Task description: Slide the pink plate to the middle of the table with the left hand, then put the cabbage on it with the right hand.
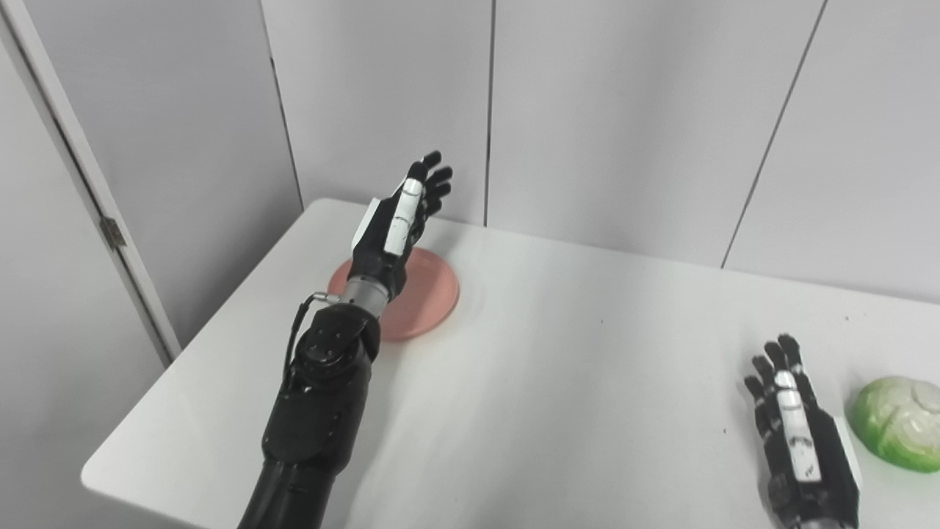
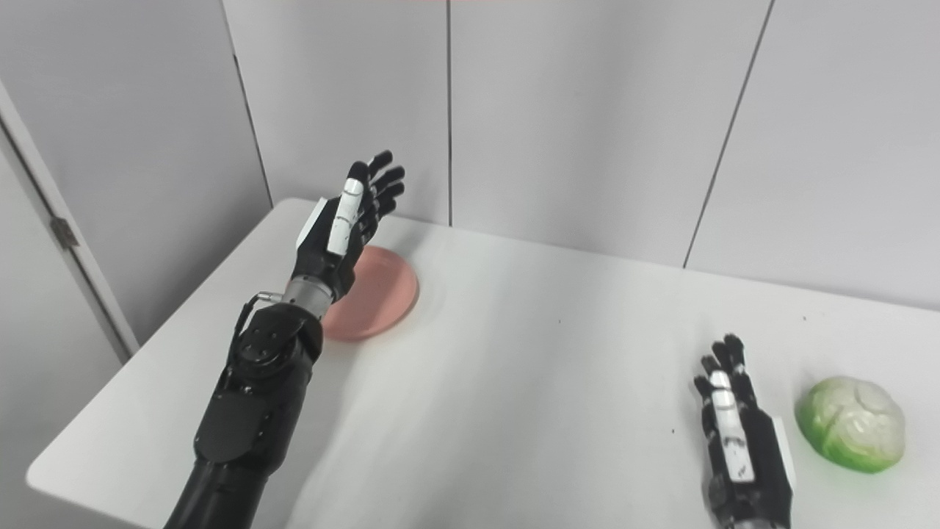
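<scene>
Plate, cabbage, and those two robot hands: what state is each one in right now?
pink plate: flat on the table's left side, bare, partly hidden by the left arm.
cabbage: resting on the table, far right, untouched.
left hand: open, raised above the plate.
right hand: open, beside the cabbage, apart from it.

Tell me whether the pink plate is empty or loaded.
Empty, as far as visible: the pink plate shows bare surface, though the left hand hides part; the cabbage sits far right.
</scene>
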Available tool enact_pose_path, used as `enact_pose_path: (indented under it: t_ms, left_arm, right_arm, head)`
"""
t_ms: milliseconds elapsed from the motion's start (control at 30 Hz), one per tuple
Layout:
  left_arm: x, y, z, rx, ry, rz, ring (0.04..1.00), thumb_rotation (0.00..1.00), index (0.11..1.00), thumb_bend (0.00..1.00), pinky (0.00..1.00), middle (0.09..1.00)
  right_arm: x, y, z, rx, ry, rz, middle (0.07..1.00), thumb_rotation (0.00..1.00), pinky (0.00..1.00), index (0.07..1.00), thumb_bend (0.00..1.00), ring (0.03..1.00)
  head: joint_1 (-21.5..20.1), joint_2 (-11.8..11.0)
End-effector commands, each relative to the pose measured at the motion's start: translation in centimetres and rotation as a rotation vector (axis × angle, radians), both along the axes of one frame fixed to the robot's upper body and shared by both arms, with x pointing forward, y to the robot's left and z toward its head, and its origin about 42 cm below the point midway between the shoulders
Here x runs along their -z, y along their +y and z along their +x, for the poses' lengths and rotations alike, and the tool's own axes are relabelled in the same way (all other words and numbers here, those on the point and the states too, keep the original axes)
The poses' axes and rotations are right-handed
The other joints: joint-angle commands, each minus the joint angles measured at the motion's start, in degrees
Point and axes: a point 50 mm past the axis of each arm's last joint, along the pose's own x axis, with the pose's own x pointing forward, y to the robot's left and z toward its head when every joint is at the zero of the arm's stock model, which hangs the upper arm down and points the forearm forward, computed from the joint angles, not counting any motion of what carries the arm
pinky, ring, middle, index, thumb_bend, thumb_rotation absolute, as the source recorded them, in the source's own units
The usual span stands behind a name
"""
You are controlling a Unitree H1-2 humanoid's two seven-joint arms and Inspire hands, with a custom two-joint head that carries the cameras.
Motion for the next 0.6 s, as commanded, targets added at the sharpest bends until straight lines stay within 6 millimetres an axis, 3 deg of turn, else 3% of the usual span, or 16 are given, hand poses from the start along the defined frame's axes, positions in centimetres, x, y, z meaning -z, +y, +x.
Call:
enact_pose_path:
  t_ms: [0, 267, 400, 567]
  left_arm:
    - [-3.2, 2.2, 1.0, -0.055, -0.101, 0.033, 0.875, 1.0, 0.854, 0.88, 0.86, 0.867]
    - [-4.4, 8.3, 2.5, -0.177, -0.128, 0.067, 0.829, 1.0, 0.821, 0.87, 0.82, 0.823]
    - [-3.6, 11.5, 3.5, -0.287, -0.11, 0.137, 0.803, 1.0, 0.799, 0.82, 0.79, 0.802]
    - [-1.8, 13.7, 4.0, -0.356, -0.079, 0.117, 0.793, 1.0, 0.79, 0.79, 0.8, 0.79]
  right_arm:
    - [-0.2, -0.6, -0.2, 0.014, -0.014, 0.001, 1.0, 0.79, 1.0, 1.0, 0.57, 1.0]
    - [-0.7, -0.5, -0.6, 0.003, -0.015, 0.014, 1.0, 0.8, 1.0, 1.0, 0.5, 1.0]
    - [-1.0, -0.3, -0.8, 0.013, -0.025, -0.024, 1.0, 0.83, 1.0, 1.0, 0.47, 1.0]
    - [-1.2, -0.2, -0.9, 0.006, -0.029, -0.01, 1.0, 0.83, 1.0, 1.0, 0.44, 1.0]
  head:
    - [0.2, 0.0]
    - [0.3, -0.3]
    - [0.3, -0.3]
    - [0.4, -0.6]
